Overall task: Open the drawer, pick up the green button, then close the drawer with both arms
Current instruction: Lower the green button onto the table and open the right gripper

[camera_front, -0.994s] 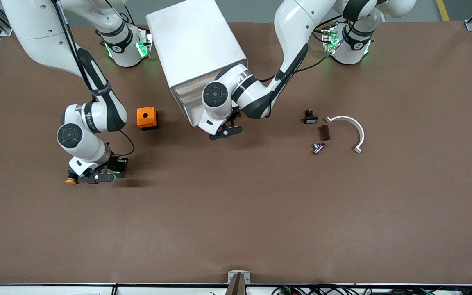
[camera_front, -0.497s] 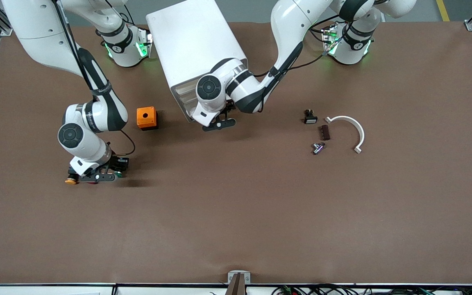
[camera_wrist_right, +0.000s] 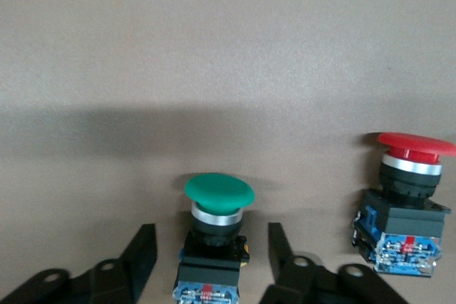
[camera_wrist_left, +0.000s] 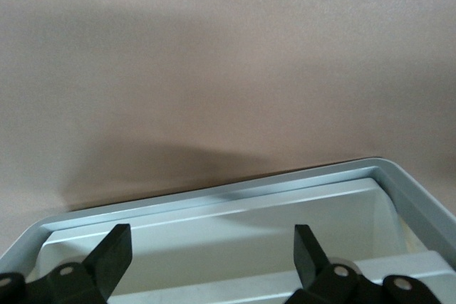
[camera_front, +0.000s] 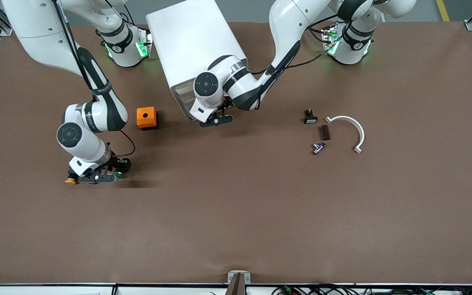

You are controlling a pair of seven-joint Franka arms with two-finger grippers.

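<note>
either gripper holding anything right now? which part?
Nothing held. Right gripper is open; its fingers stand clear of the green button on the table between them. Left gripper is open at the drawer, gripping nothing.

Dial as seen from the front camera, 12 o'clock toward the arm bases. Cabinet [camera_front: 195, 45] on the table [camera_front: 236, 225] at 12 o'clock; its lowest drawer [camera_wrist_left: 235, 211] pulled out, left gripper [camera_front: 216, 121] over it. Holed box [camera_front: 146, 118] at 9 o'clock of the drawer front. At the box's 7 o'clock, the button [camera_wrist_right: 217, 233] stands between the right gripper's [camera_front: 96, 178] fingers, touching neither; second button [camera_wrist_right: 410, 197] at its 9 o'clock, third button [camera_front: 70, 180] farther along. At the drawer's 3 o'clock: switch [camera_front: 310, 117], block [camera_front: 324, 132] at its 5 o'clock, fitting [camera_front: 318, 148] at the block's 6 o'clock, curved bracket [camera_front: 348, 127] at the block's 3 o'clock
</note>
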